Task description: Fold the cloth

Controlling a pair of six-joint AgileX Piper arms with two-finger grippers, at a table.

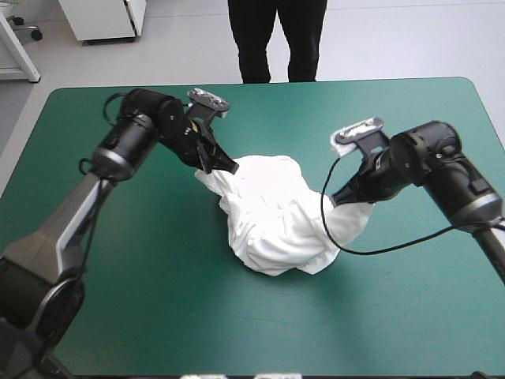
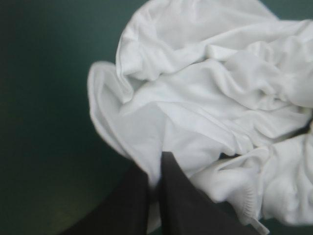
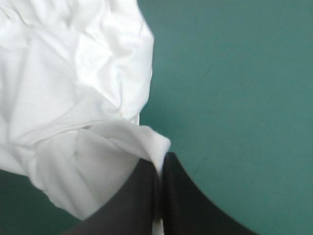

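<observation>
The white T-shirt (image 1: 272, 213) lies as a crumpled heap in the middle of the teal-green table (image 1: 158, 300). My left gripper (image 1: 225, 166) is shut on the heap's far left edge, lifting it a little. My right gripper (image 1: 338, 199) is shut on the heap's right edge, which hangs in a pulled-up fold. In the left wrist view the T-shirt (image 2: 205, 98) spreads ahead of the left gripper (image 2: 155, 171), a thin sheet caught between its fingers. In the right wrist view a pinched corner of the T-shirt (image 3: 88, 98) rises from the right gripper (image 3: 159, 169).
Bare teal-green cover surrounds the heap on all sides, with wide room toward the front edge (image 1: 260, 367) and both side edges. Nothing else lies on the table.
</observation>
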